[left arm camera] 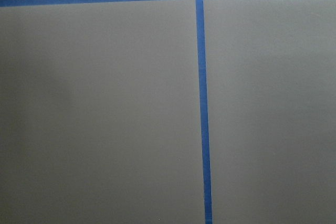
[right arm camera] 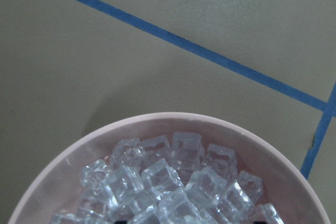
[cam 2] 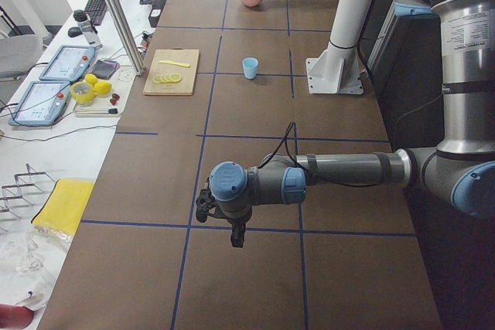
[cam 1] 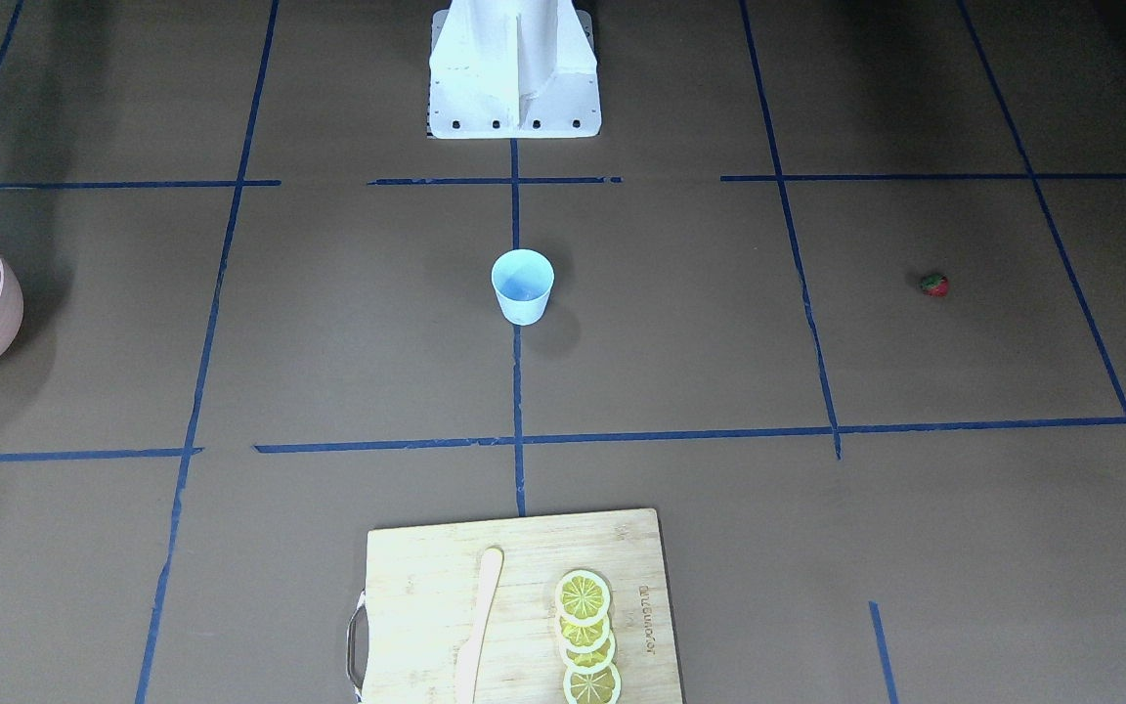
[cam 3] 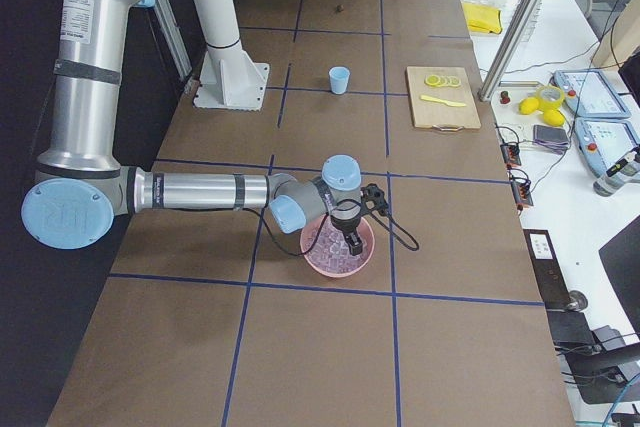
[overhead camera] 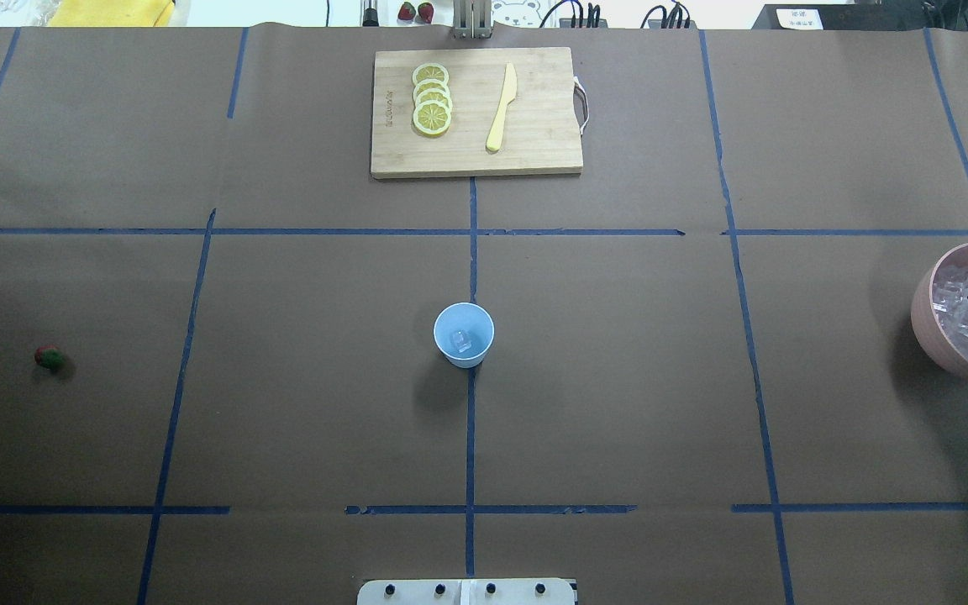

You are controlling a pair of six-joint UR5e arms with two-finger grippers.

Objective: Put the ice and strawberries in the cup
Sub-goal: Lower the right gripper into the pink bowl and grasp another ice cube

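One small pale-blue tapered plastic cup (overhead camera: 464, 334) is seen upright at the middle of the brown paper-covered table (overhead camera: 618, 378), on a blue tape line. One clear glassy ice cube (overhead camera: 460, 340) is seen inside it. One tiny red strawberry with a green top (overhead camera: 49, 358) lies on the table's left side, well apart from the cup. Many more glossy ice cubes (right arm camera: 168, 182) are heaped in one round pink bowl (overhead camera: 929, 328), which is cut off at the overhead view's edge; they are too many to be counted. The right hand (cam 3: 352, 243) is seen just over those cubes, with its fingers still mostly open. The left hand (cam 2: 238, 237) is shown only from the side, above bare table, and its state cannot be told. One bamboo cutting board (overhead camera: 534, 126) carries four overlapping lemon slices (overhead camera: 432, 101) and one pale yellow knife (overhead camera: 502, 107).
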